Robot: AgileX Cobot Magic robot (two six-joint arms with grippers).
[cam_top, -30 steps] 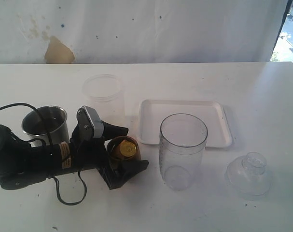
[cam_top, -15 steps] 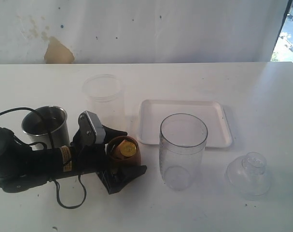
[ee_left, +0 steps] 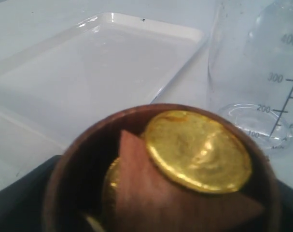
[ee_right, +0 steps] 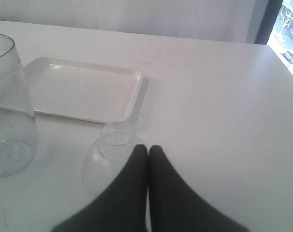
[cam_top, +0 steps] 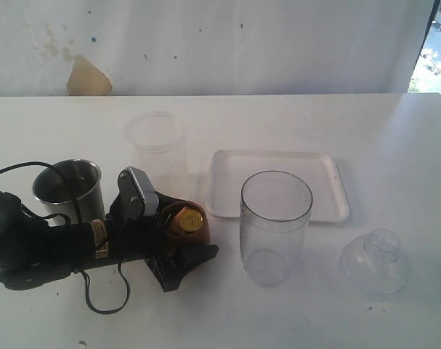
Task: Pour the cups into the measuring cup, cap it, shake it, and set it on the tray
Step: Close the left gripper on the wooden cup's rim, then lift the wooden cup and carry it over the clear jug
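Left jaws narrowed onto copper cup (cam_top: 184, 225), right jaws closed, measuring cup (ee_left: 262, 63) marked 100–400

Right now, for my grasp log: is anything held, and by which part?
The left end effector brackets the rounded copper-brown cup at its side walls; a firm grip cannot be told.

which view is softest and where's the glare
Left wrist view: softest, the cup too near to focus, glare on its gold coin. Exterior view: window blown out at the top right corner. Right wrist view: sharp enough, right gripper a featureless black.
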